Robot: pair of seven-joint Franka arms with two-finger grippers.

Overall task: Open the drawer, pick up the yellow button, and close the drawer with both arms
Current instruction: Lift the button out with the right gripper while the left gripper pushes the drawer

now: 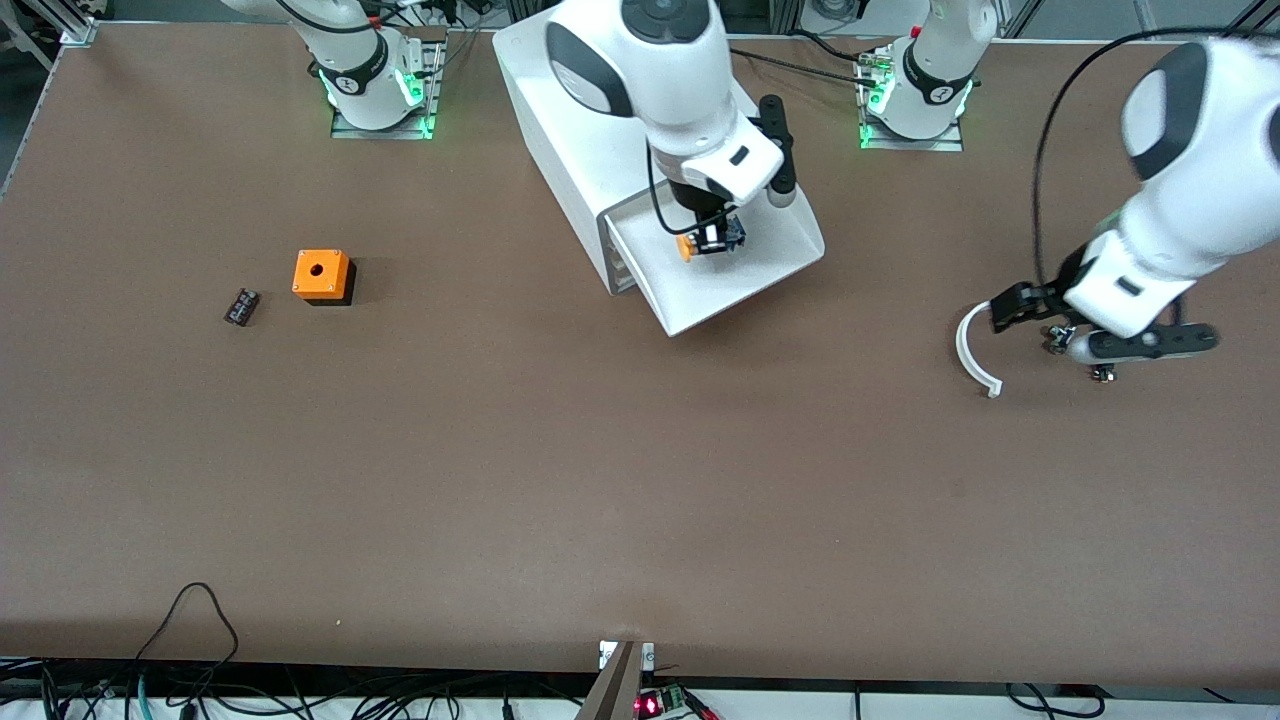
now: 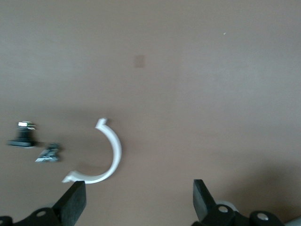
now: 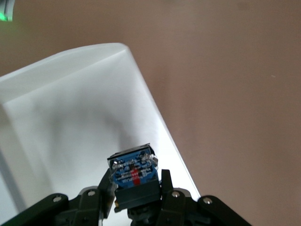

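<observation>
Drawer (image 1: 745,270), the uppermost shallow white tray of the large white rounded-edge box cabinet (image 1: 570,140), stands pulled out toward the front camera, its bare floor showing on the brown table (image 1: 600,480). Right gripper (image 1: 712,238), on the arm whose base stands at about 10 o'clock in the front view, hangs over the open drawer with its jaws clamped on the button (image 1: 705,240). Orange round cap of the button points toward the right arm's end of the table, while its black body and blue part sit between the jaws; the right wrist view shows the blue end face (image 3: 133,170) with metal contacts gripped from both sides, the white tray floor (image 3: 80,117) beneath it. Whether the button touches the tray floor cannot be told.

Left gripper (image 1: 1010,310), on the arm whose base stands at about 1 o'clock, is high over the table toward the left arm's end, well apart from the cabinet. Its jaws stand apart and empty, as the left wrist view shows, the fingertips (image 2: 75,200) spread wide. Curved white plastic strip (image 1: 972,350) lies on the table below that gripper.

Orange cube with a hole (image 1: 321,274) and small dark ribbed block (image 1: 241,306) rest near each other at about 9 o'clock, toward the right arm's end.
</observation>
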